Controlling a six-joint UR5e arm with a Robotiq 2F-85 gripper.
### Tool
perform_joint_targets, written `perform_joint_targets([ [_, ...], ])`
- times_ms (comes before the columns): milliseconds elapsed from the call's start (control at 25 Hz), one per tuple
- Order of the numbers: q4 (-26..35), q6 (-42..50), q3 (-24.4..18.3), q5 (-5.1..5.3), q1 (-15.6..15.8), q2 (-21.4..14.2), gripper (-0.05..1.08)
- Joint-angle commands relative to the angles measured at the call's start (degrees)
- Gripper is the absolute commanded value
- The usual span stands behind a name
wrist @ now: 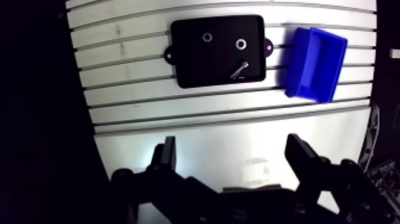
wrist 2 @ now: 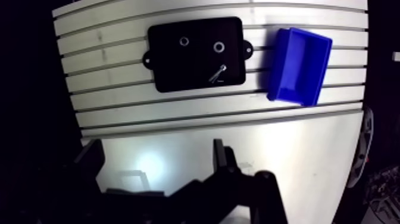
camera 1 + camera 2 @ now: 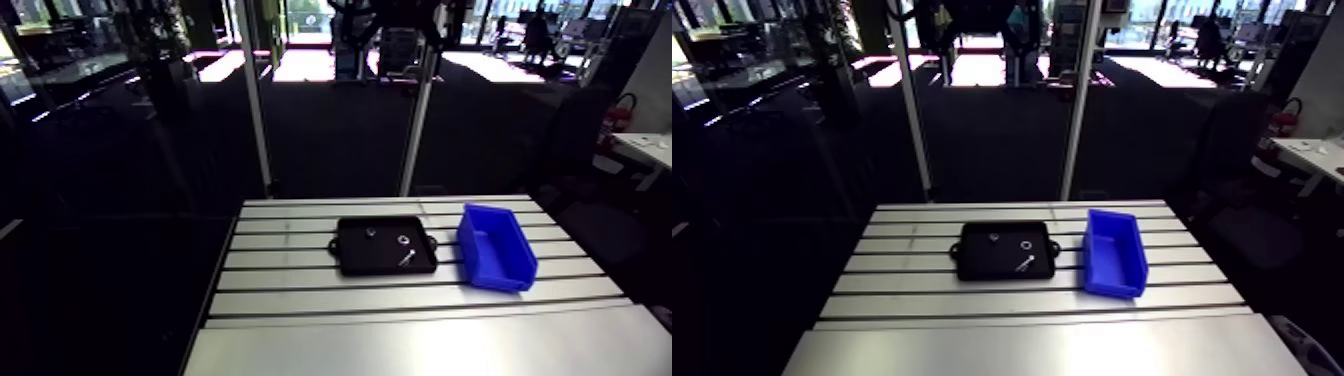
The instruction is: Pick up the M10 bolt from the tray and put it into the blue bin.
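- The gripper hangs high over the smooth front strip of the slotted aluminium table, well apart from everything lying on it.
- In the wrist view its two dark fingers stand spread wide, with only bare table surface showing in the gap; they grasp nothing.
- The arm view does not show the gripper clearly.
- A black tray lies flat across the table's slots, ahead of the gripper, with a small handle tab at each short end.
- The M10 bolt rests on the tray floor, lying on its side at a slant to the tray's edges.
- It sits in the part of the tray nearer the gripper and toward the end that faces the bin.
- It touches neither of the other two parts in the tray.
- Those two parts lie farther from the gripper than the bolt: a small metal ring near the middle of the tray's far side, and a larger metal ring beside it, toward the bin end.
- Whether they are nuts or washers cannot be told.
- The blue bin stands on the table just beside the tray's end, apart from it by a narrow gap.
- Its open top faces upward, and it is turned slightly askew to the tray.
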Motion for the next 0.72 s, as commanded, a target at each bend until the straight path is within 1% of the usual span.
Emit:
perform_joint_targets([
  [40,0.0,0.0,0.0,0.0,0.0,0.0,0.01],
  [720,0.0,0.0,0.7,0.09,0.3,-0.5,0.01],
])
